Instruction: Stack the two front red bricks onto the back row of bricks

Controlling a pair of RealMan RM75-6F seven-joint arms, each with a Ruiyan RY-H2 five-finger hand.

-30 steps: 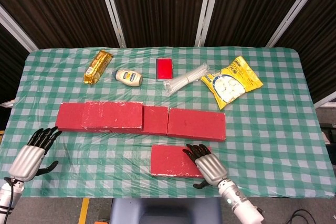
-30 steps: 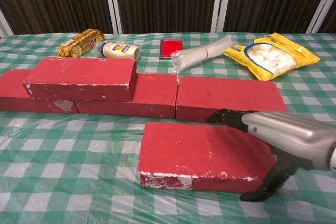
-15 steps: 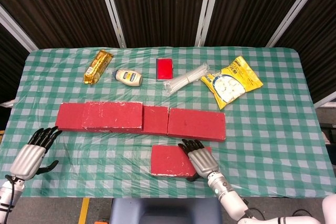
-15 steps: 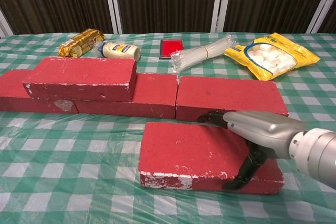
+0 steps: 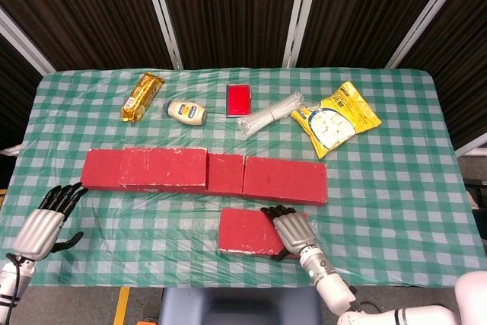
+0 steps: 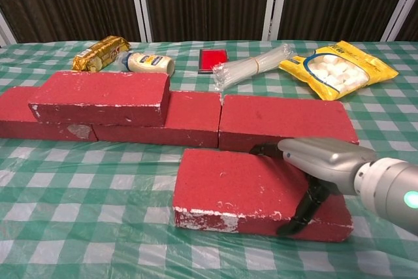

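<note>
Right hand [image 6: 320, 161] is clamped on the front red brick [image 6: 241, 187], fingers over the top and thumb on the near face, brick's near the table edge w/ its left end tipped up a bit. Back row of bricks [image 5: 205, 173] sits just behind it, one brick already stacked on the left end. My left hand [image 5: 46, 222] rests at the near-left corner, fingers spread, holding nothing.

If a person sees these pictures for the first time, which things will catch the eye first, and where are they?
First comes the row of red bricks across the middle of the checked table, with one brick already stacked on its left part. Next is the lone front brick near the table's front edge, which the right hand grips at its right end. At the back right lies a bright yellow marshmallow bag.
</note>
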